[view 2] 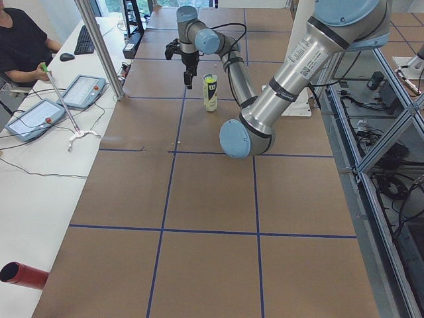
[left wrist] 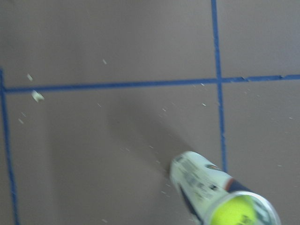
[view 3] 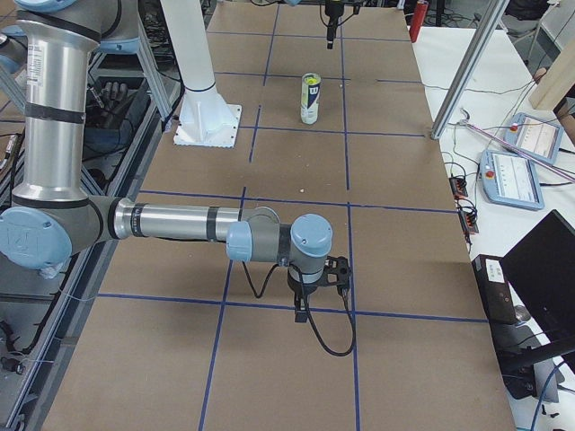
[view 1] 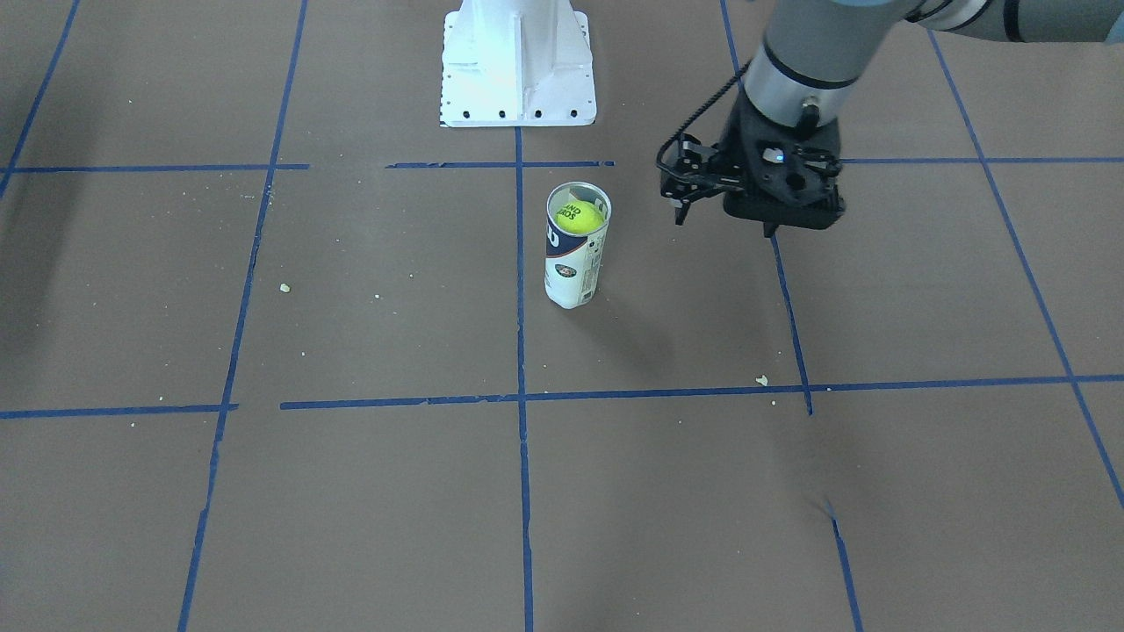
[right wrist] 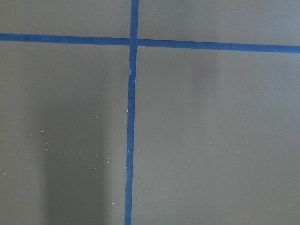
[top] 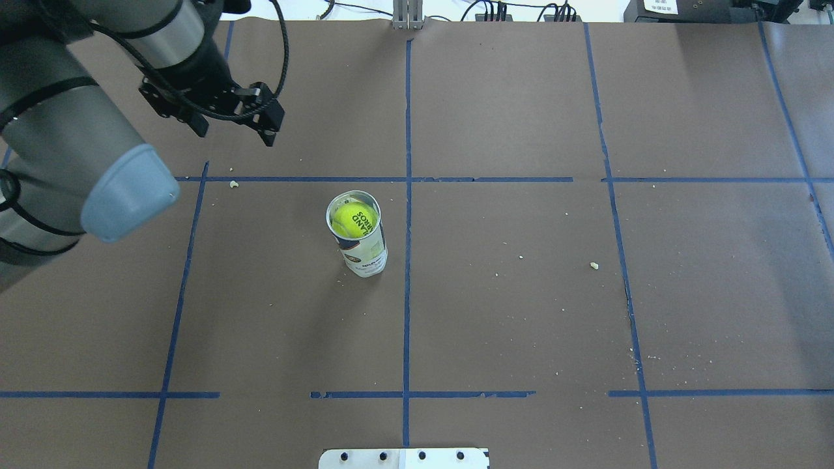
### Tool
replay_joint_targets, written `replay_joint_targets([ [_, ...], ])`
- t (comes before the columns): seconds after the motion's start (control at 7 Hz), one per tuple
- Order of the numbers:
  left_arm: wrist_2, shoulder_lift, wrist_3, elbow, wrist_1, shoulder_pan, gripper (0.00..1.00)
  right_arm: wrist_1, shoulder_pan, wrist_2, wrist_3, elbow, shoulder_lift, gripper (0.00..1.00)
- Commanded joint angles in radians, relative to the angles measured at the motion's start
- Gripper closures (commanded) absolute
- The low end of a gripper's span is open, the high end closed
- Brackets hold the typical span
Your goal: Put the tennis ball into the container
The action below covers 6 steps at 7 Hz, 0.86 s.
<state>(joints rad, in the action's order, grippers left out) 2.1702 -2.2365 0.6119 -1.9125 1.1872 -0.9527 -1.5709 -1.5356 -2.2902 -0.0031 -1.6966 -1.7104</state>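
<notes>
The yellow-green tennis ball [top: 355,219] sits at the top of the upright tennis-ball tube [top: 367,253], with bare table [top: 521,312] all round. The left gripper [top: 234,133] hangs far-left of the tube, wide open and holding nothing. I cannot tell about the right gripper [view 3: 305,310].

Tennis ball [top: 355,219]: black lettering, partly visible, reads "…LAND / …RROS". Container [top: 366,253]: label print too small to read.

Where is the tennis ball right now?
Seen from overhead, the tennis ball sits in the mouth of the upright container, just left of the central blue tape line.
</notes>
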Motion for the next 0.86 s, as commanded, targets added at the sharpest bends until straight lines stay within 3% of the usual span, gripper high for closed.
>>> replay_joint_targets([
  [0.0, 0.016, 0.207, -0.307, 0.038, 0.188, -0.204, 0.0, 0.0, 0.0, 0.0, 0.0, 0.0, 0.0, 0.0],
  [0.14, 0.075, 0.312, -0.342, 0.091, 0.265, -0.26, 0.0, 0.0, 0.0, 0.0, 0.0, 0.0, 0.0, 0.0],
  [0.43, 0.089, 0.513, -0.377, 0.111, 0.304, -0.401, 0.0, 0.0, 0.0, 0.0, 0.0, 0.0, 0.0, 0.0],
  [0.71, 0.178, 0.63, -0.594, 0.205, 0.305, -0.53, 0.0, 0.0, 0.0, 0.0, 0.0, 0.0, 0.0, 0.0],
])
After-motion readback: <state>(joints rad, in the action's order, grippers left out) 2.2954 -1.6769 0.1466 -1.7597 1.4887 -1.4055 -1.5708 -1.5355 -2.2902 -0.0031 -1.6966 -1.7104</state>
